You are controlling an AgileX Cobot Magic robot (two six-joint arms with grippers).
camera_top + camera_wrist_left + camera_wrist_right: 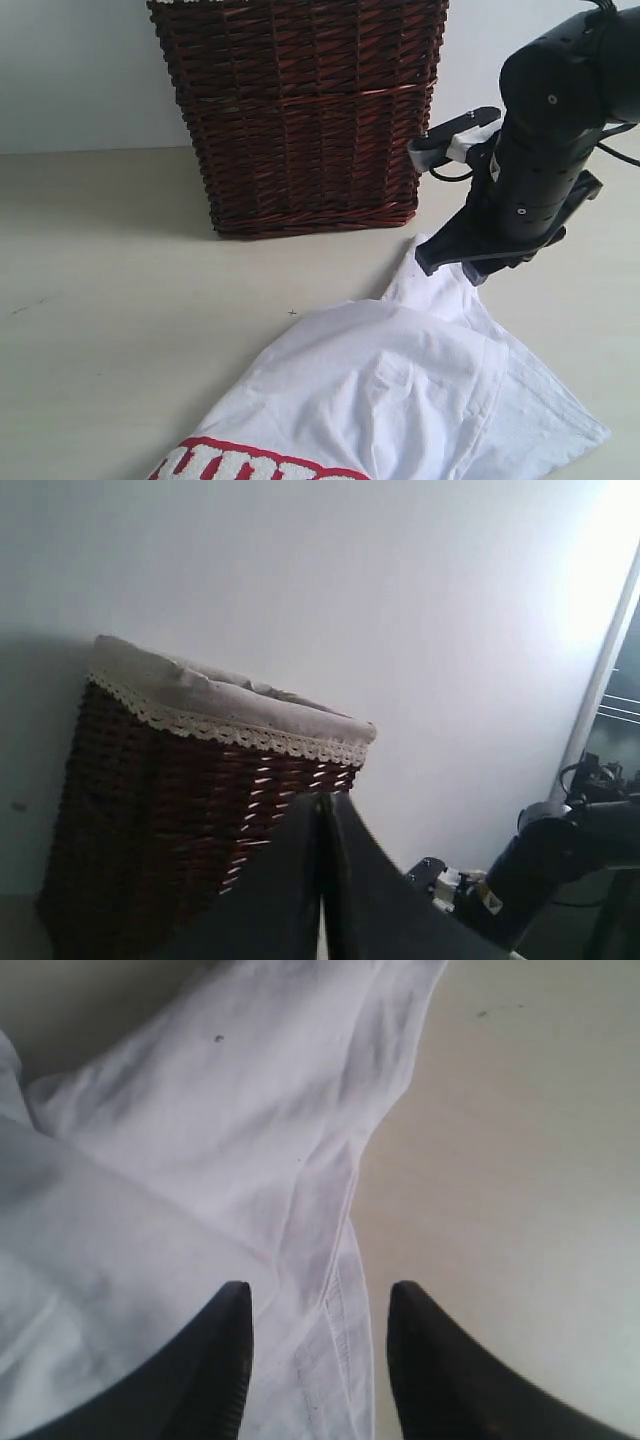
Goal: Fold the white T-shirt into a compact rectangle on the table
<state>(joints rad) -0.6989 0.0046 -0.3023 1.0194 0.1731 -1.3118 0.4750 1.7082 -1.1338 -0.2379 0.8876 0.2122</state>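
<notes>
shirt (400, 390) lies rumpled before the basket (300, 110). right tool (320, 1300) straddles its hem, spread, seemingly readying a grip. left tool (322, 815) pressed together, empty.

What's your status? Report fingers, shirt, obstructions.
Left fingers shut, empty. Right fingers open, straddling white T-shirt edge. Shirt crumpled, unfolded on table. Wicker basket close behind.

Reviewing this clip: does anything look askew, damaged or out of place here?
Only the white T-shirt: it lies rumpled and skewed on the table, with one part stretching flat toward the wicker basket. That part sits beneath the right gripper, whose jaws are open astride its edge. No spill or damage shows.
</notes>
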